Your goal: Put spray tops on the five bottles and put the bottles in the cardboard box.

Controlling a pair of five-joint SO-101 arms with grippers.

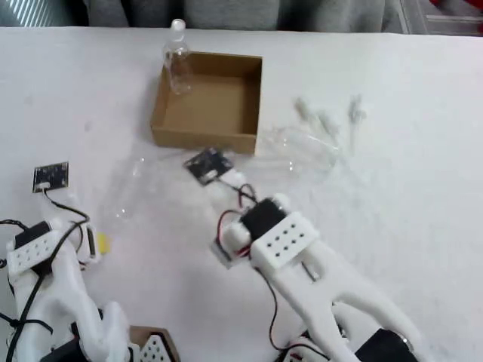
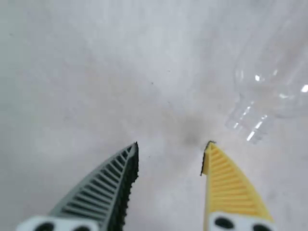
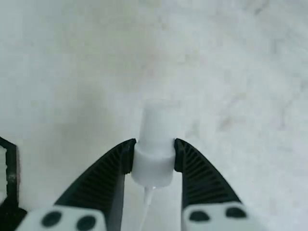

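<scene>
My right gripper [image 3: 154, 144] is shut on a white spray top [image 3: 155, 154], held just above the bare table with its dip tube hanging between the fingers. My left gripper [image 2: 169, 147] is open, and an uncapped clear bottle [image 2: 276, 82] lies on its side just past the yellow fingertip. In the high view the right arm [image 1: 283, 241] is at the table's centre and the left gripper [image 1: 98, 243] at the lower left. A capped bottle [image 1: 178, 64] stands in the far left corner of the cardboard box [image 1: 249, 83].
Another clear bottle [image 1: 302, 147] lies right of the box, with three loose spray tops [image 1: 328, 121] beyond it. A faint clear bottle [image 1: 128, 188] lies ahead of the left arm. The table's right side is open white surface.
</scene>
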